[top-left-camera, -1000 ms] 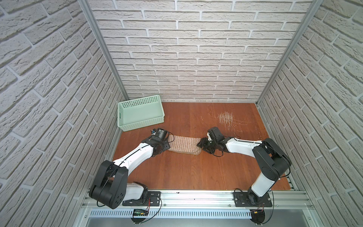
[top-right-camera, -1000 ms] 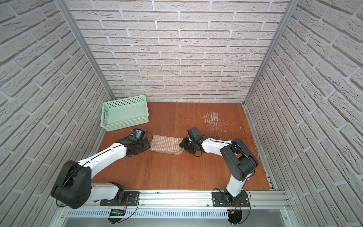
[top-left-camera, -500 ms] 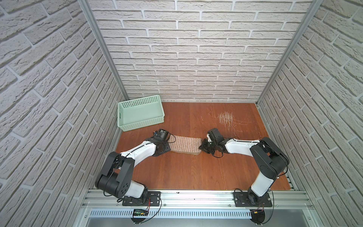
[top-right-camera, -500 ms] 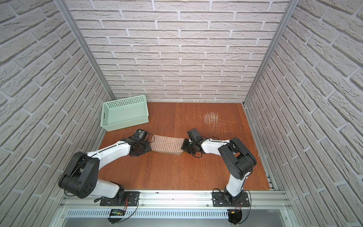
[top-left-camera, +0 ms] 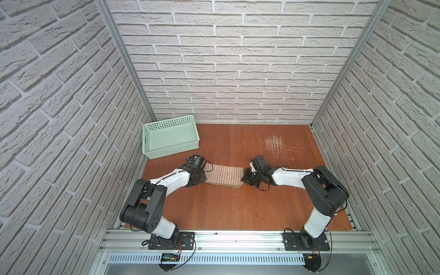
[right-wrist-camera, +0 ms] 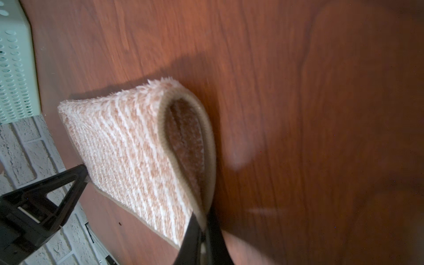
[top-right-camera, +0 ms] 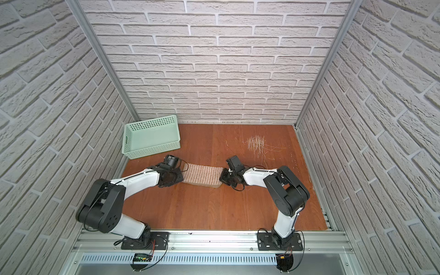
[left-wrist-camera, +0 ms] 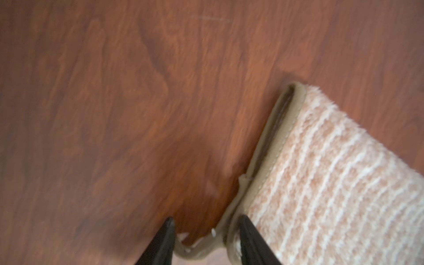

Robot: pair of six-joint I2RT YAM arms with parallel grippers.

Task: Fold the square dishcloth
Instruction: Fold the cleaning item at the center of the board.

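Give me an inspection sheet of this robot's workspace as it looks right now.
Surface: reddish-brown wooden tabletop, with pale scratch marks at the back right.
Job's things: tan striped dishcloth with beige edging, folded over, lying between the arms.
Clutter: mint-green perforated plastic basket, back left, apart from the cloth, nothing seen inside.
Grippers: left gripper open, fingers astride the cloth's corner edging; right gripper shut on the edging at the opposite end.
Cables: black cables loop at the wrists and bases.
Surroundings: white brick-pattern walls; metal rail in front.
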